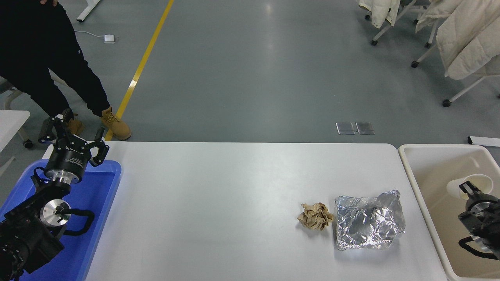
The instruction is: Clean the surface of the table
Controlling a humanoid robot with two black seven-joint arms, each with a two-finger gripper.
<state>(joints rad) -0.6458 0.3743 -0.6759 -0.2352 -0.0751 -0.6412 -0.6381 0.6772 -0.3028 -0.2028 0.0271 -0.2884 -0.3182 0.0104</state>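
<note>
The white table surface [218, 203] carries a crumpled brown paper ball [315, 216] and, touching its right side, a crumpled sheet of silver foil [369, 226]. My right gripper [466, 190] comes in at the lower right, low over the beige bin [437, 164]. It is shut on the rim of a white paper cup [470, 182], which hangs tilted over the bin. My left gripper [75, 137] is parked open over the far end of the blue tray [93, 218] at the lower left.
A person in black clothes and tan boots [43, 62] stands beyond the table's far left corner. Chairs hung with cream coats [465, 35] stand on the grey floor at the far right. The bin abuts the table's right edge.
</note>
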